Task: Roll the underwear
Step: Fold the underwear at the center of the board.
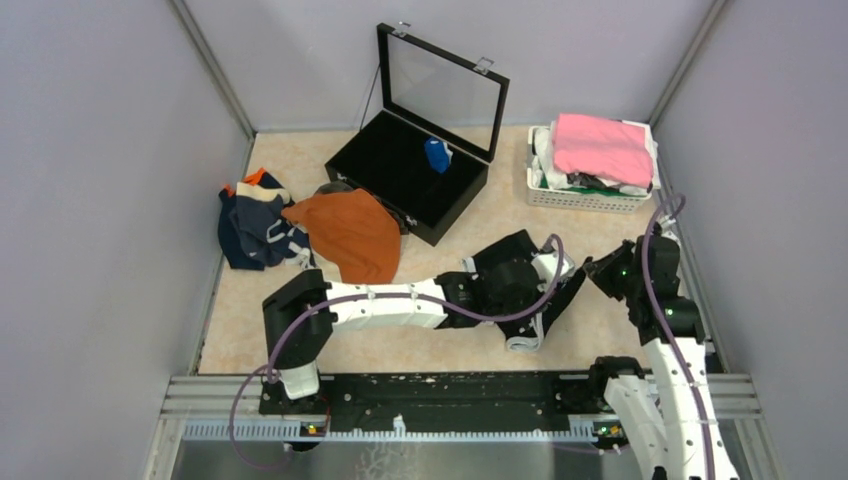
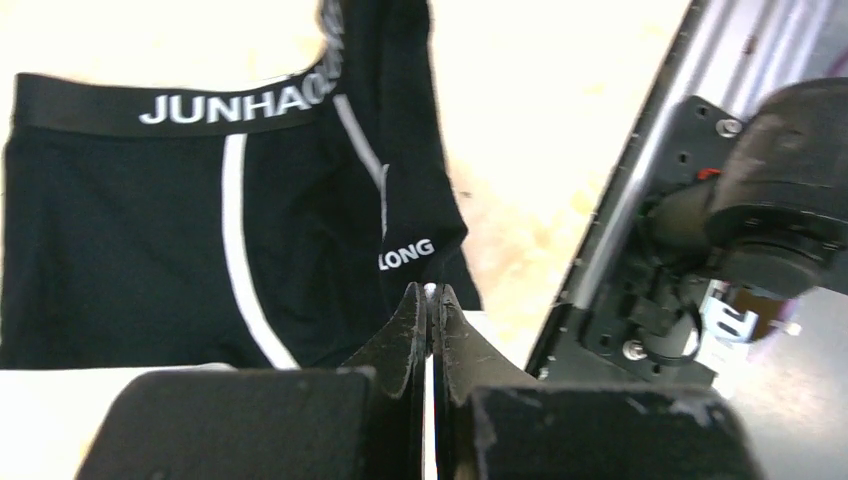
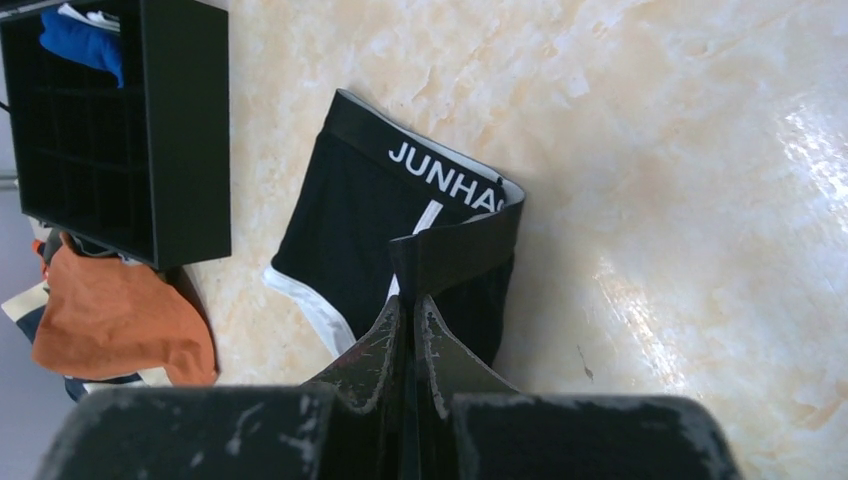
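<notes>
Black boxer briefs (image 3: pixel 350 220) lie partly on the desk (image 3: pixel 650 150), one side lifted, directly ahead of both sets of jaws and spreading to their left. Left jaws: clenched, tips at the lower end of a folded-over strip of the black cloth. Right jaws: clenched, apparently pinching the turned-in waistband end. Both arms are at the garment; neither is clearly nearer.

The waistband runs crosswise ahead of the jaws, the leg hems on the near side, so I judge the long axis points from the jaws away toward the waistband. The next move likely lays the side flap flat along that axis to make a narrow strip for rolling.

Materials: thin, limp knit; white piping and hem trim; stiffer lettered elastic band. The desk is glossy and marble-patterned. A rigid black divided box (image 3: pixel 180 130) sits at the back, near the middle.
</notes>
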### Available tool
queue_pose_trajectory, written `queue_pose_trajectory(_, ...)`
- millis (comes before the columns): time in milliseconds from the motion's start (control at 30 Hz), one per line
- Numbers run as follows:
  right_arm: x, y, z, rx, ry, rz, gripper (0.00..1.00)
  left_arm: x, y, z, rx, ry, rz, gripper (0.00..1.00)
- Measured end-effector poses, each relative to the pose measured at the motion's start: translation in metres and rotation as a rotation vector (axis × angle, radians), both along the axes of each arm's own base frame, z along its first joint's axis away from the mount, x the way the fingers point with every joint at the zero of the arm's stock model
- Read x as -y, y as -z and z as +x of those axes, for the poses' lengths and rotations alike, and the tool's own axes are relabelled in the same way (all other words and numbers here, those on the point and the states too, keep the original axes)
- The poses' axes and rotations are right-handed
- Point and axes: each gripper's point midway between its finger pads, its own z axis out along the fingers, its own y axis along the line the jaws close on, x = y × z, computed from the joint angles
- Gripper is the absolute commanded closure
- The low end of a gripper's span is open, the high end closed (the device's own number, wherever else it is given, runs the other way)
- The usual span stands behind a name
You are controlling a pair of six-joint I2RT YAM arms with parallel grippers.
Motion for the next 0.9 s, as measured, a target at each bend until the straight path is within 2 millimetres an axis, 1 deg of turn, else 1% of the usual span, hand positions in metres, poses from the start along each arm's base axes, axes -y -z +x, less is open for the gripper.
queue_pose_trajectory(133, -0.004, 0.009, 0.014, -0.023, -0.030, 0.011, 1.00, -0.018, 0.009, 0.033, -0.006, -0.057, 0.020, 1.00)
queue_pose_trajectory(233, -0.007, 0.012, 0.027, -0.020, -0.047, 0.018, 1.00, -0.031, 0.013, 0.052, -0.002, -0.090, 0.035, 1.00)
queue_pose_trajectory(333, -0.010, 0.015, 0.039, -0.018, -0.066, 0.028, 1.00, -0.041, 0.013, 0.069, 0.015, -0.113, 0.047, 1.00)
queue_pose_trajectory(600, -0.019, 0.029, 0.071, -0.028, -0.113, 0.067, 1.00, -0.061, 0.013, 0.102, 0.070, -0.139, 0.086, 1.00)
queue_pose_trajectory(733, -0.023, 0.039, 0.083, -0.041, -0.131, 0.080, 1.00, -0.070, 0.011, 0.115, 0.093, -0.145, 0.117, 1.00)
queue_pose_trajectory(900, -0.033, 0.056, 0.093, -0.076, -0.164, 0.083, 1.00, -0.077, 0.005, 0.128, 0.120, -0.160, 0.133, 1.00)
